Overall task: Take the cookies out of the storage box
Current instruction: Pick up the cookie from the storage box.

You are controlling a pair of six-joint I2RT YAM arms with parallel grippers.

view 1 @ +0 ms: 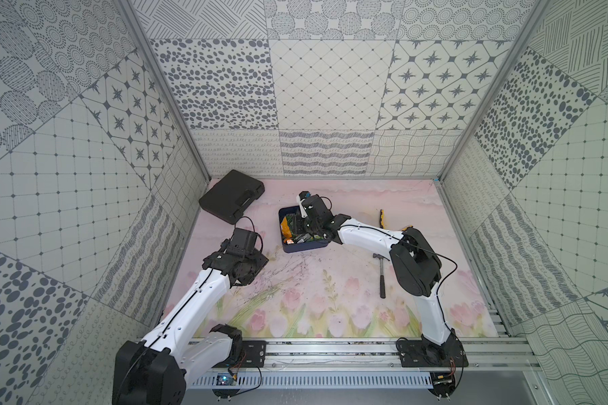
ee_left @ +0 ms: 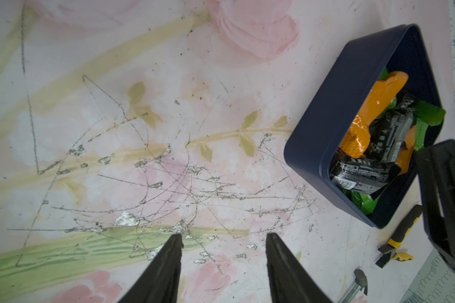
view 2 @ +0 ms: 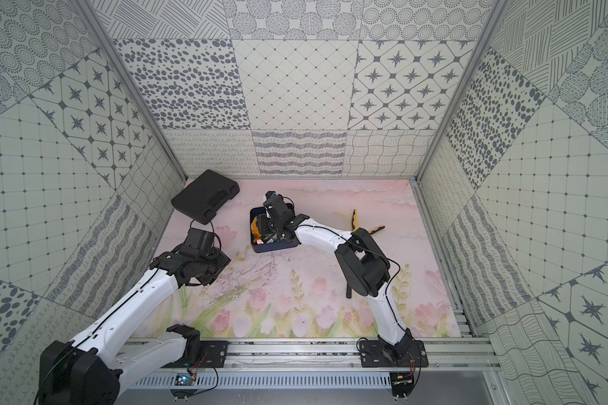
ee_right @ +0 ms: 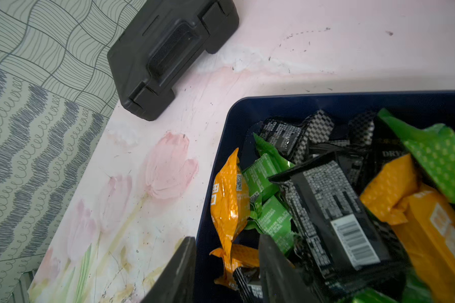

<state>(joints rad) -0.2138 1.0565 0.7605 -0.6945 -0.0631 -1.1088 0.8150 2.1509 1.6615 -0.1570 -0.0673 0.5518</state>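
Fingers of the right gripper stand part-way apart, one tip outside the box and the other inside it, so they straddle one side wall. Nothing looks pinched between them yet.

The cookies are a loose heap of green, black and orange packets inside the box. Nearest the fingers is an orange packet, standing on edge against the straddled wall. Its long axis runs along that wall, roughly the way the fingers point, so the jaws would probably close across its narrow width. That wall also sits in the gap, and by my reading the outer finger must clear it or the box gets nipped too.

In both top views the box sits at the centre of the frame, with the right arm reaching over it from the right. That arm is plainly the nearer one.

The left gripper is open and empty over bare tabletop, left of and below the box in the top views and well apart from it.

Farther out, a black case lies to the upper left. Pliers lie to the right of the box and a hammer to the lower right
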